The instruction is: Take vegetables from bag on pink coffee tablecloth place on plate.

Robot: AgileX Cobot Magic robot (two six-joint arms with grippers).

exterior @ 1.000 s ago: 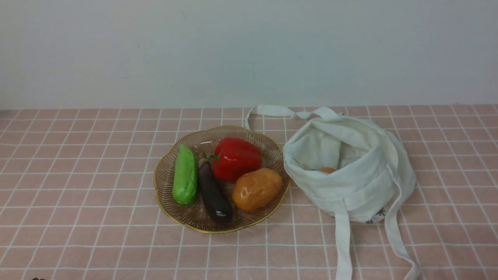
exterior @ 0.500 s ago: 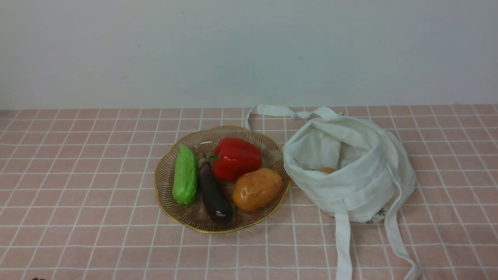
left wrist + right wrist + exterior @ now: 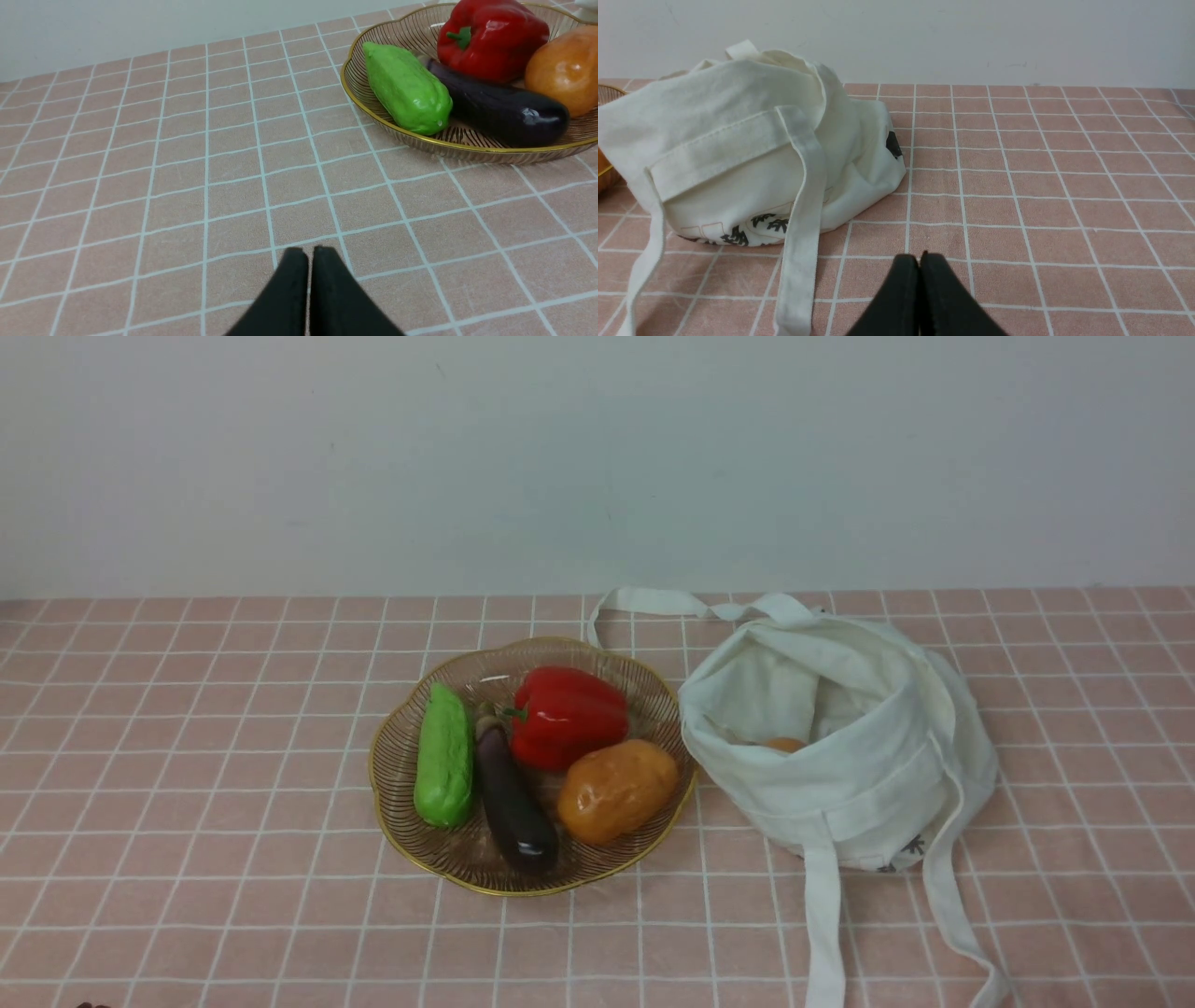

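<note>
The gold-rimmed ribbed plate (image 3: 401,803) sits mid-table on the pink grid tablecloth (image 3: 187,709). On it lie a dark purple eggplant (image 3: 512,800), a green vegetable (image 3: 444,756), a red pepper (image 3: 567,714) and a large orange-brown vegetable (image 3: 616,790). The off-white bag (image 3: 859,775) stands open to the plate's right, with a small orange vegetable (image 3: 782,744) showing inside. My left gripper (image 3: 309,252) is shut and empty, low over the cloth, short of the plate (image 3: 467,144). My right gripper (image 3: 920,258) is shut and empty, beside the bag (image 3: 738,154). Neither gripper shows in the front view.
The bag's long straps (image 3: 822,933) trail toward the front edge, and one strap (image 3: 803,224) lies close to my right gripper. A pale wall (image 3: 597,457) closes off the far side of the table.
</note>
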